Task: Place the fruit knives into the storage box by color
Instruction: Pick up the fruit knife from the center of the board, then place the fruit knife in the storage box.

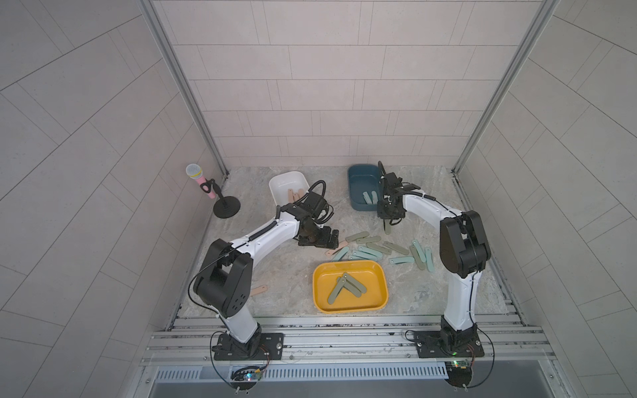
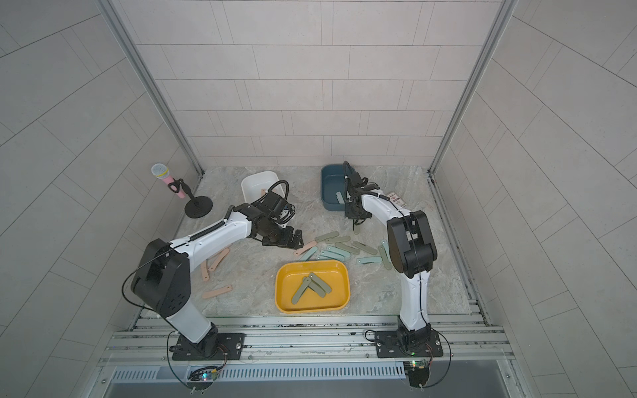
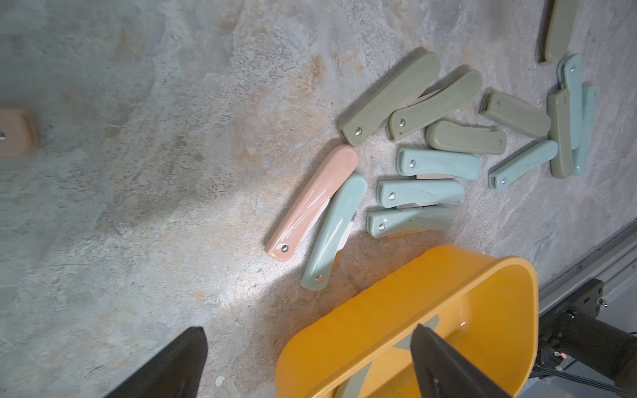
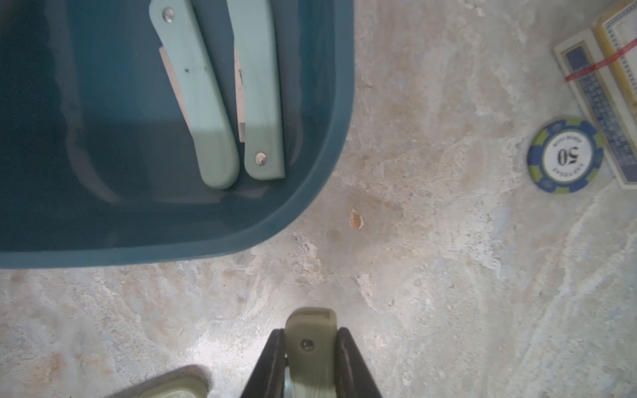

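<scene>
In both top views the left gripper (image 1: 337, 240) hangs wide open and empty just left of the fruit knives (image 1: 370, 249) scattered on the table (image 1: 286, 275) beyond the yellow box (image 1: 319, 293); the right gripper (image 1: 386, 225), closed on an olive knife (image 1: 388, 230), is at the near edge of the blue box (image 1: 356, 179), far right. The left wrist view shows spread fingers (image 3: 179, 358) over bare table, a pink knife (image 3: 312, 203) at the knives' left edge; the right wrist view shows the olive knife pinched near its rivet just outside the blue box, which holds two teal knives (image 4: 196, 93).
</scene>
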